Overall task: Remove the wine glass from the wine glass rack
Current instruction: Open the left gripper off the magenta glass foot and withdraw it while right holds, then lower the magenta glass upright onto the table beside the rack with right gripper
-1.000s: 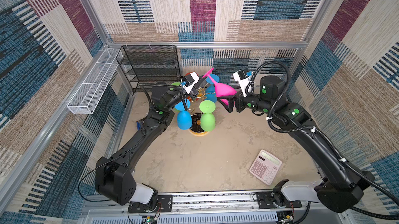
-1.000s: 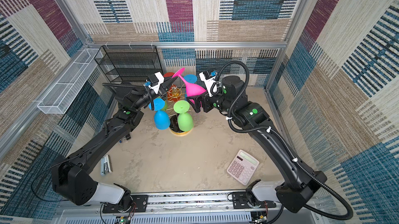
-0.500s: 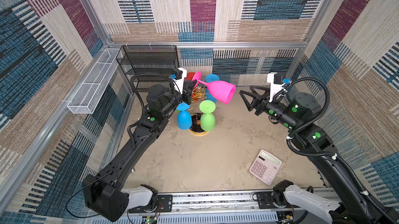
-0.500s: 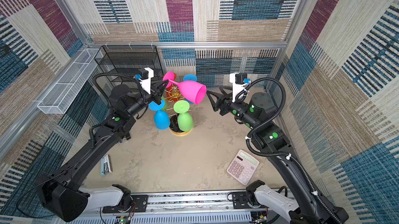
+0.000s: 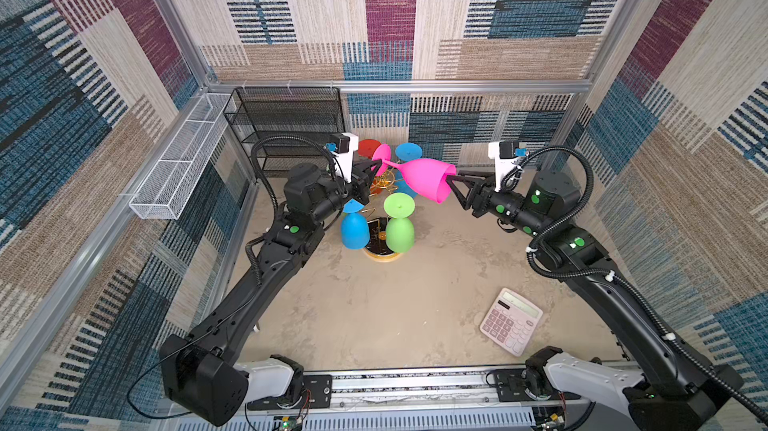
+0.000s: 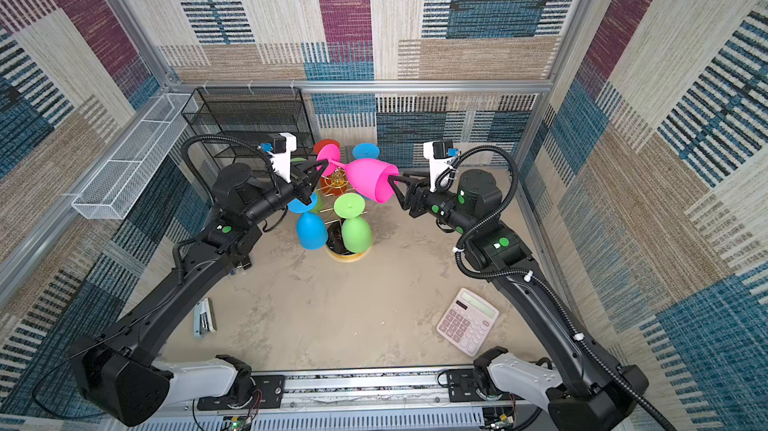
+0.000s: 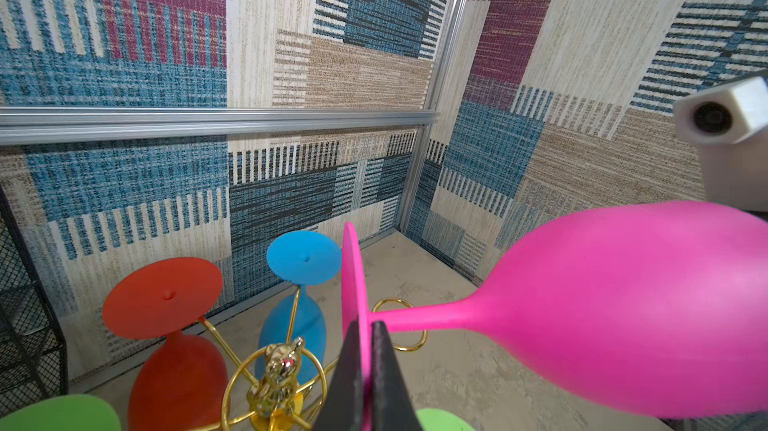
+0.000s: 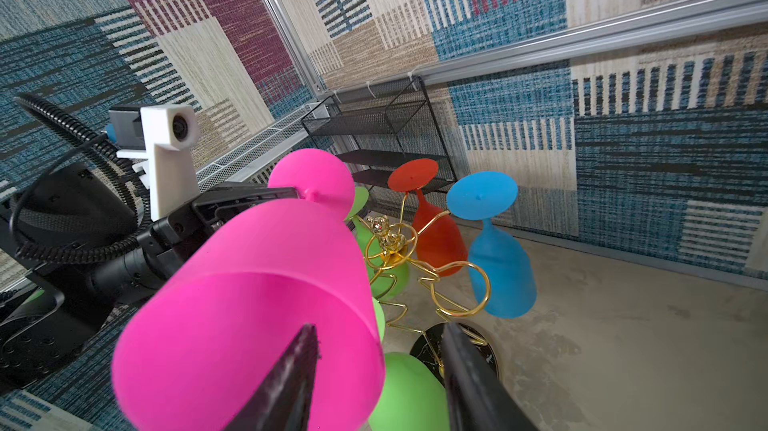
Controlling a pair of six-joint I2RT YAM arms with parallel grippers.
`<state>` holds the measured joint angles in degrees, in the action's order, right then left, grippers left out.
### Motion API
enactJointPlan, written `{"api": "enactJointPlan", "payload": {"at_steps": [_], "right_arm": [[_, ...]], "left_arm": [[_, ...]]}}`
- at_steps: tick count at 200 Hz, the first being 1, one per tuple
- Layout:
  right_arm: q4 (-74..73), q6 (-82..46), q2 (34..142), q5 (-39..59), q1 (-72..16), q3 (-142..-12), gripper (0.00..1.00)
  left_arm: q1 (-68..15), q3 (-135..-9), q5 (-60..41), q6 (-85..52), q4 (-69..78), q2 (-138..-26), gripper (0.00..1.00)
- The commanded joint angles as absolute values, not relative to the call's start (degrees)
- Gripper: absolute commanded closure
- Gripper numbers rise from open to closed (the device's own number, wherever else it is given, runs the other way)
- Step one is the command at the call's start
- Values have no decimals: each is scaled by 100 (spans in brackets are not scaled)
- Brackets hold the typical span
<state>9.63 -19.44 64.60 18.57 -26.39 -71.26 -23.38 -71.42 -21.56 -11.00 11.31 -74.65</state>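
One pink wine glass (image 5: 424,184) horizontal, foot in left hand (image 5: 378,163), mouth rightward.

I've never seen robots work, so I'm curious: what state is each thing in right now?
Pink wine glass: held sideways in the air.
Left gripper: shut on the glass's foot.
Right gripper: open, jaws straddling the bowl's rim.
Wine glass rack: upright, blue glass and green glass hanging upside down.
Calculator: lying face up.
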Motion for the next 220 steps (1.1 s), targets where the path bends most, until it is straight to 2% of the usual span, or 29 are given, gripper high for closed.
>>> {"api": "enactJointPlan", "payload": {"at_steps": [1, 53, 65, 70, 91, 127, 160, 220], "right_arm": [[484, -2130, 6564, 2066, -2647, -7092, 57], [299, -2206, 6852, 2345, -2646, -7213, 94], [299, -2232, 6879, 2348, -2645, -7238, 100], [303, -2262, 6889, 2289, -2645, -7242, 100], [562, -2270, 6931, 1990, -2646, -7395, 100], [1223, -1995, 6734, 798, -2542, -7770, 100], [2142, -1693, 6701, -62, -2249, -8189, 100], [3776, -1364, 6951, -1219, -2109, -8631, 100]], "left_arm": [[-2327, -7123, -2371, -1325, 1327, -7453, 100], [-2303, -7102, -2473, -1471, 1384, -7513, 100], [-2295, -7082, -2457, -1485, 1398, -7522, 100], [-2293, -7081, -2447, -1493, 1401, -7525, 100], [-2263, -7108, -2267, -1502, 1270, -7504, 78], [-2050, -7168, -1965, -1412, 805, -7256, 48], [-1556, -7192, -1905, -1604, 109, -6916, 39], [-608, -6685, -1903, -1288, -503, -5980, 32]]}}
